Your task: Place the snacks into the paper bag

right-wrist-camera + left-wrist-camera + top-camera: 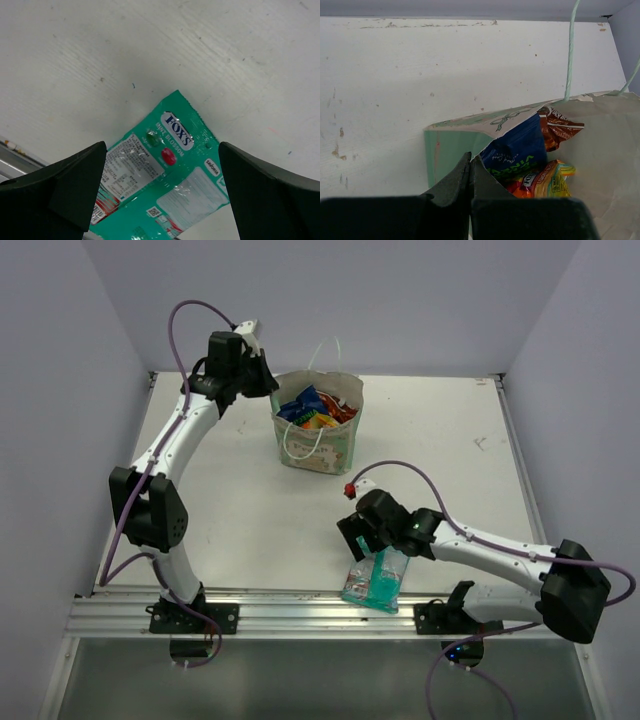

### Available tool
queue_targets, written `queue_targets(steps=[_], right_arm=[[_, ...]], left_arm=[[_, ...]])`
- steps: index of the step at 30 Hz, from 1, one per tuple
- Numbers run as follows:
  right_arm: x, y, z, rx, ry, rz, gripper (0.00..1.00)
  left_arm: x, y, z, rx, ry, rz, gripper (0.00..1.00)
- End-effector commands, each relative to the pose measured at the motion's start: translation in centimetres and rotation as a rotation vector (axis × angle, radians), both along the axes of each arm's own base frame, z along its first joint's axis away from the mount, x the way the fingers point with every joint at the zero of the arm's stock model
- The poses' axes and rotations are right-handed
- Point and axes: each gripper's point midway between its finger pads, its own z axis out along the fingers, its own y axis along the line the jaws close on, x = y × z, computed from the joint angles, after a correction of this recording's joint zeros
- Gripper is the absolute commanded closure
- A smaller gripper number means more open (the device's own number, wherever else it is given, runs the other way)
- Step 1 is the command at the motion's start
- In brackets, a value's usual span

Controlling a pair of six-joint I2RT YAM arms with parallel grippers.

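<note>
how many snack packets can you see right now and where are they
4: teal Fox's packet on the table by the near edge, under the right claw; blue packet, red-brown packet and yellow packet inside the paper bag. Others may be hidden beneath them.

This looks like a robotics lab test cell, not a home or shop. A scuffed white counter [450, 460] is boxed in on three sides by plain pale walls [350, 300]. A bare aluminium rail [310, 615] runs along its near edge, and two white-and-black robot arms, left [170, 460] and right [490, 545], are bolted to it. Purple cables [180, 330] trail loosely along the arms.
</note>
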Motion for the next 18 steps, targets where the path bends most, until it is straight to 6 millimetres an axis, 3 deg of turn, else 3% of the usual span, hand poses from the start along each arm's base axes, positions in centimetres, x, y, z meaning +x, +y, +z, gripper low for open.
queue_targets(steps=[1, 9, 12, 13, 15, 16, 18], right_arm=[[-1.7, 2.5, -0.8, 0.138, 0.097, -0.023, 0.01], [-7.4, 0.8, -6.6, 0.096, 0.324, -0.039, 0.03], [-8.0, 0.1, -7.3, 0.075, 0.35, -0.069, 0.14], [-8.0, -0.2, -7.5, 0.062, 0.352, -0.086, 0.46], [-8.0, -0.5, -7.4, 0.037, 0.354, -0.099, 0.85], [-7.9, -0.5, -7.2, 0.034, 0.346, -0.097, 1.0], [-7.5, -0.6, -6.2, 0.025, 0.318, -0.094, 1.0]], left_arm=[[-0.4, 0.3, 2.2, 0.001, -0.039, 0.008, 1.0], [-0.7, 0.8, 1.6, 0.015, -0.019, 0.026, 1.0], [-0.9, 0.9, 1.4, 0.021, -0.012, 0.032, 1.0], [-0.9, 1.0, 1.3, 0.022, -0.011, 0.034, 1.0], [-1.1, 1.0, 1.2, 0.022, -0.009, 0.036, 1.0], [-1.1, 1.1, 1.3, 0.021, -0.01, 0.04, 1.0], [-1.1, 1.1, 1.6, 0.017, -0.018, 0.043, 1.0]])
